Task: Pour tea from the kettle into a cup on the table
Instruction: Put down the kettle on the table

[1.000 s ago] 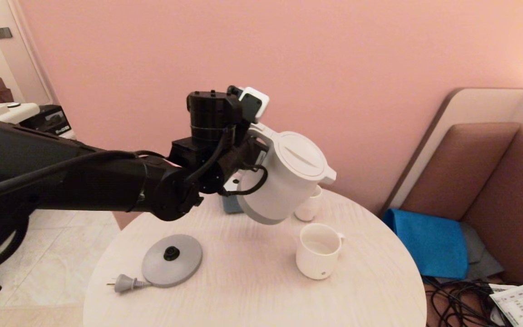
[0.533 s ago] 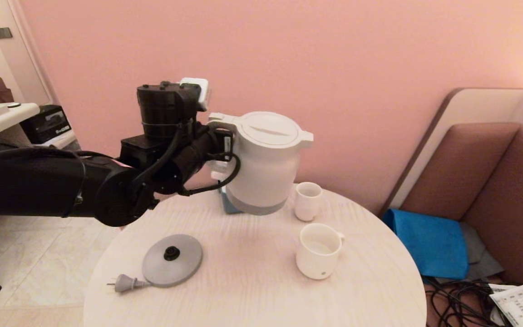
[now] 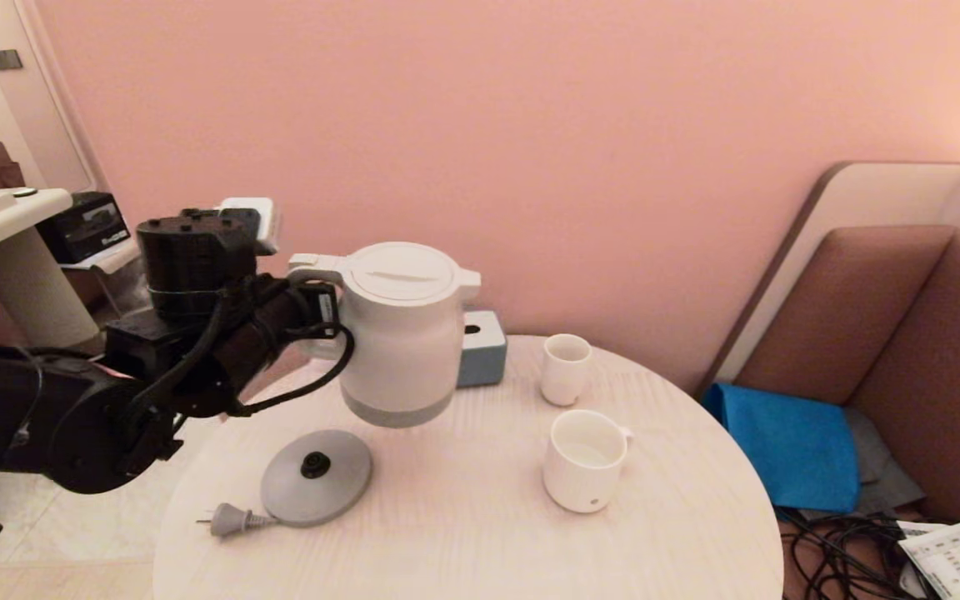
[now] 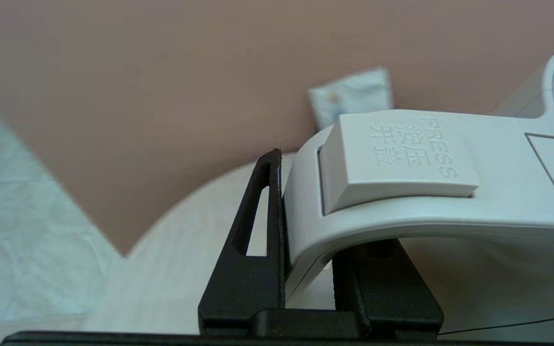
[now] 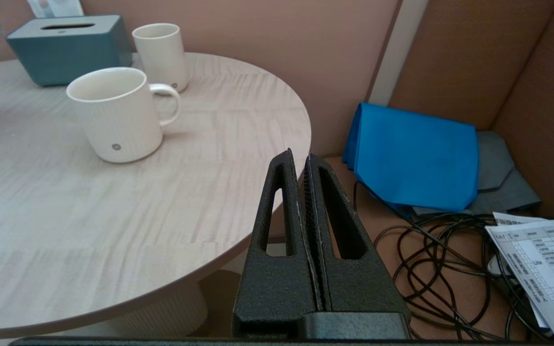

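Note:
The white kettle (image 3: 401,333) hangs upright above the table (image 3: 463,533), to the left of the cups and just right of the grey base. My left gripper (image 3: 319,321) is shut on its loop handle (image 4: 402,192); in the left wrist view the black fingers (image 4: 253,250) clamp the handle below the lid button. The wide white cup (image 3: 584,461) stands on the table's right side with pale tea (image 3: 587,454) low inside it. My right gripper (image 5: 298,156) is shut and empty, parked low beside the table's right edge, with the cup (image 5: 118,115) off to its left.
A grey kettle base (image 3: 316,477) with its plug (image 3: 230,521) lies front left. A smaller handleless cup (image 3: 566,368) and a blue-grey tissue box (image 3: 480,348) stand at the back. Right of the table lie a blue cloth (image 3: 788,442), black cables (image 3: 838,558) and a printed sheet (image 3: 951,558).
The kettle went from tilted with its spout near the cups to upright. My left arm carried it left and lower, away from the cups and toward the grey base.

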You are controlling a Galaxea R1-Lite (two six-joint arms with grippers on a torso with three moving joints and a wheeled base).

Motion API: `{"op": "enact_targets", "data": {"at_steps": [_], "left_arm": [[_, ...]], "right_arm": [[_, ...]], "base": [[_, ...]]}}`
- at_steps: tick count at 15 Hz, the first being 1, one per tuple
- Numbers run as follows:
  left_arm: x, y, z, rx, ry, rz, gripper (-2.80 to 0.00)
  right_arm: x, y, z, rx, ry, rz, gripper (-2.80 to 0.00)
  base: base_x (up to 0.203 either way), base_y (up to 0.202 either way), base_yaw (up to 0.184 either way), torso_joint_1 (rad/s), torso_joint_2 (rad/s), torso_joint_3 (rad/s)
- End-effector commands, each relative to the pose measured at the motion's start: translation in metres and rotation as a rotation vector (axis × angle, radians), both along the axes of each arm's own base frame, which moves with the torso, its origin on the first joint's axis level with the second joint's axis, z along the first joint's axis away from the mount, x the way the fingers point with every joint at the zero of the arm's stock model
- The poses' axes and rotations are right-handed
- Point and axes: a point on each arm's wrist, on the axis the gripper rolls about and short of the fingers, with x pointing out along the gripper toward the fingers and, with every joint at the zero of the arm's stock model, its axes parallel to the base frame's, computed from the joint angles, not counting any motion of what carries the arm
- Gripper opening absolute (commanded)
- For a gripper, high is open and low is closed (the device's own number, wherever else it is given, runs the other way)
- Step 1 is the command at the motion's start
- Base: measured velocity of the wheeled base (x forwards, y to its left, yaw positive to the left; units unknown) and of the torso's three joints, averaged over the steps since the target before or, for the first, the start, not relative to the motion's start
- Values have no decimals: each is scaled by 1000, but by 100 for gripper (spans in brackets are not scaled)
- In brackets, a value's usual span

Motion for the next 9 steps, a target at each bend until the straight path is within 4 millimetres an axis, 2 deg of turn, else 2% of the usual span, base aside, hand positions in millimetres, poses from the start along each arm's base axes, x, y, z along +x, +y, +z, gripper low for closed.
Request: {"op": "enact_targets", "data": {"at_steps": [1,3,5,7,9], "left_arm": [[-5,29,-7,8,15,75,-280],[-9,56,-11,8,30,119,-280],[-21,71,-22,10,74,103,-280],[-32,79,-31,9,107,105,-280],[-34,85,-37,7,130,124,-280]], "right_arm": [[0,0,0,1,1,0,-280],[0,0,0,1,1,1,-280],[0,0,0,-1,1,1,-280],[0,0,0,-1,1,0,-280],[0,0,0,1,1,0,-280]], "base": [[0,0,0,0,0,0],[0,0,0,0,0,0],[0,0,0,0,0,0],[0,0,0,0,0,0],[0,0,0,0,0,0]]}}
